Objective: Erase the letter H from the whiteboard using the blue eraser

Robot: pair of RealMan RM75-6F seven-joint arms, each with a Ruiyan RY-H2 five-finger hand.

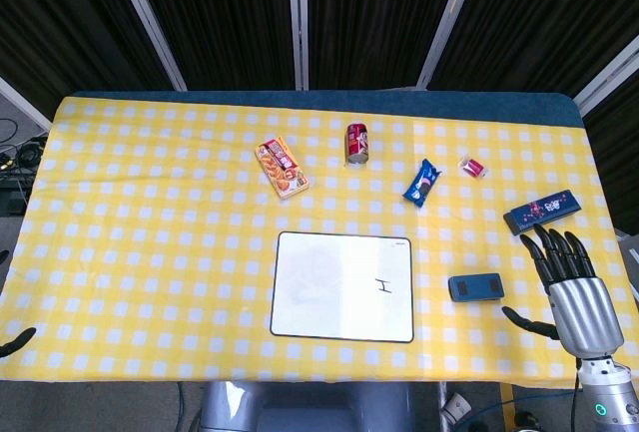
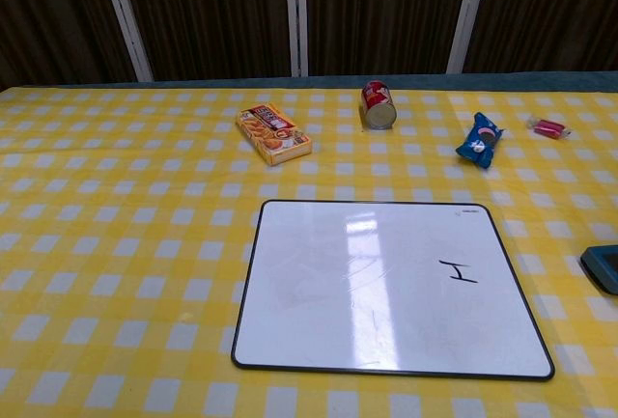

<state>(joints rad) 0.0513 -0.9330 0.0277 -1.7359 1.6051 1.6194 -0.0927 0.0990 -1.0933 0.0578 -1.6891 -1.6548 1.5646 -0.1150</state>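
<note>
The whiteboard [image 1: 329, 287] [image 2: 367, 292] lies flat near the table's front edge, with a black letter H [image 1: 384, 286] [image 2: 458, 271] on its right side. Just right of the board sits the blue eraser [image 1: 475, 286], cut off at the right edge of the chest view [image 2: 603, 265]. My right hand [image 1: 567, 287] hovers to the right of the eraser and apart from it, fingers spread and pointing away, holding nothing. Only a dark fingertip of my left hand [image 1: 16, 340] shows at the far left edge.
Behind the board on the yellow checked cloth lie an orange snack box [image 1: 283, 168], a red can [image 1: 357, 143], a blue snack packet [image 1: 422, 183], a small pink packet [image 1: 472, 166] and a long dark blue box [image 1: 542, 211], which is just beyond my right fingertips.
</note>
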